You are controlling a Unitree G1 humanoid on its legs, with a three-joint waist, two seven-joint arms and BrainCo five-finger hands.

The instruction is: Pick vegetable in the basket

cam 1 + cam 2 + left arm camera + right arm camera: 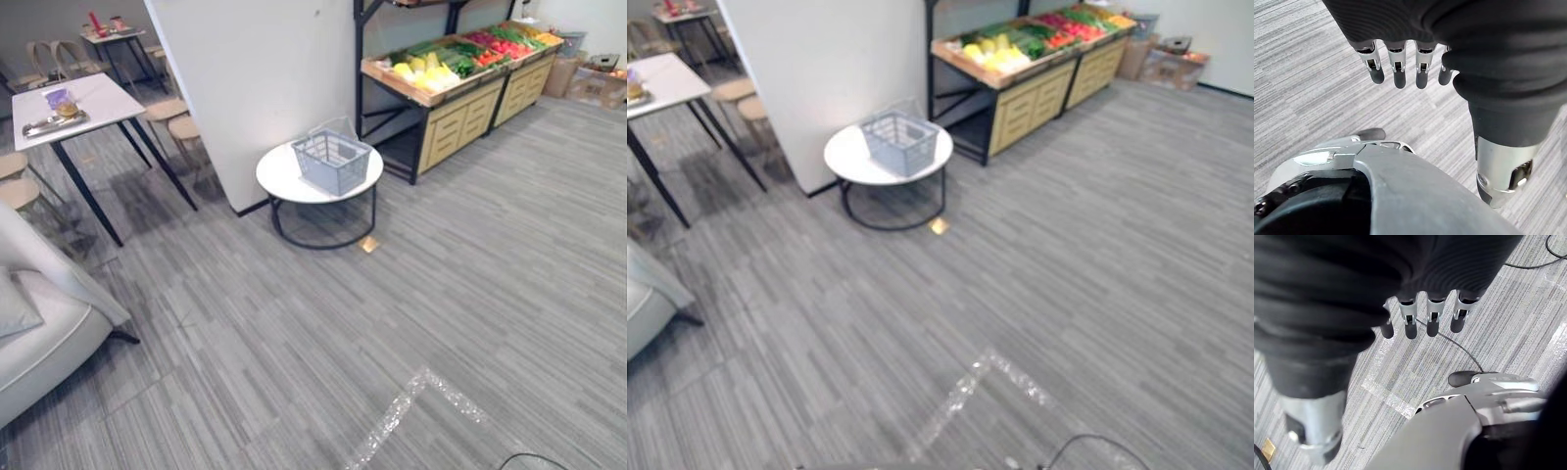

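Fingers (1399, 73) of left hand (1396, 29): straight, spread, empty, over grey carpet floor (1303, 73). Fingers (1432, 319) of right hand (1430, 269): same. Yellow, green, red vegetables (436, 69): lay on wooden shelf (460, 119), far off. Pale blue plastic lattice basket (333, 162): stood on round white desk (279, 178) near shelf. Step judged: approach, nothing picked. Next move called for walk to shelf, grasp on one vegetable.
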